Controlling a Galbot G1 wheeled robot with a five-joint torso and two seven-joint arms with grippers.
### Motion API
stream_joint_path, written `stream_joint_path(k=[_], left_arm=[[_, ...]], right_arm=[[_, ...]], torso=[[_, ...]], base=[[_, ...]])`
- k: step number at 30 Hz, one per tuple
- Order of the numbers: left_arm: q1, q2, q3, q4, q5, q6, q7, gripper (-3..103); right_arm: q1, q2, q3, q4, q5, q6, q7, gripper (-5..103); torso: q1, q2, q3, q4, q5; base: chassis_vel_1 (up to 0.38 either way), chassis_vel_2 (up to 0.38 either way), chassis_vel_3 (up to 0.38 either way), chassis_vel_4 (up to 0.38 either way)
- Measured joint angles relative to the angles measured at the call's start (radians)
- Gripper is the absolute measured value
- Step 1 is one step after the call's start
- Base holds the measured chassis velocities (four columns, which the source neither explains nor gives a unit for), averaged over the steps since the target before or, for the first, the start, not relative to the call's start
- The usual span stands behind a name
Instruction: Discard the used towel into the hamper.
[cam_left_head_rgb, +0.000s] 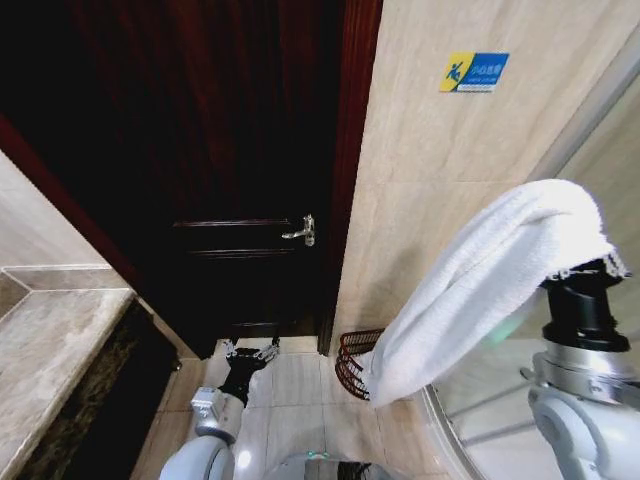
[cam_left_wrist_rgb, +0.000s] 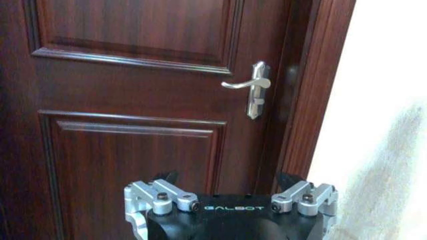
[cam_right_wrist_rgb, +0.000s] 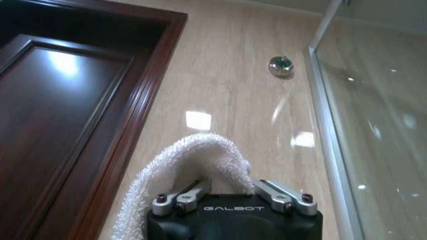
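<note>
The white towel (cam_left_head_rgb: 480, 290) hangs in a long fold from my right gripper (cam_left_head_rgb: 583, 268), raised at the right of the head view. The right wrist view shows the same gripper (cam_right_wrist_rgb: 227, 189) shut on the towel (cam_right_wrist_rgb: 193, 160), which arches over the fingers. The hamper (cam_left_head_rgb: 352, 365), a dark-red wire basket, stands on the floor against the beige wall; the towel's lower end hangs in front of it and covers its right part. My left gripper (cam_left_head_rgb: 251, 352) is held up in front of the door, fingers spread and holding nothing, and the left wrist view shows it (cam_left_wrist_rgb: 230, 182) facing the door.
A dark wooden door (cam_left_head_rgb: 200, 150) with a silver lever handle (cam_left_head_rgb: 300, 231) is shut ahead. A marble counter (cam_left_head_rgb: 50, 340) juts in at the left. A glass shower screen (cam_left_head_rgb: 500, 410) curves along the right. A round metal knob (cam_right_wrist_rgb: 281, 66) sits on the wall.
</note>
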Motion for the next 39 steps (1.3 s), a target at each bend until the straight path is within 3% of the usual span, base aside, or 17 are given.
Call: stream_joint_path(k=[39], left_arm=[[0.000, 0.000, 0.000, 0.000, 0.000, 0.000, 0.000, 99]], right_arm=[[0.000, 0.000, 0.000, 0.001, 0.000, -0.001, 0.000, 8]], torso=[[0.000, 0.000, 0.000, 0.0001, 0.0000]], base=[[-0.013, 0.013, 0.011, -0.012]])
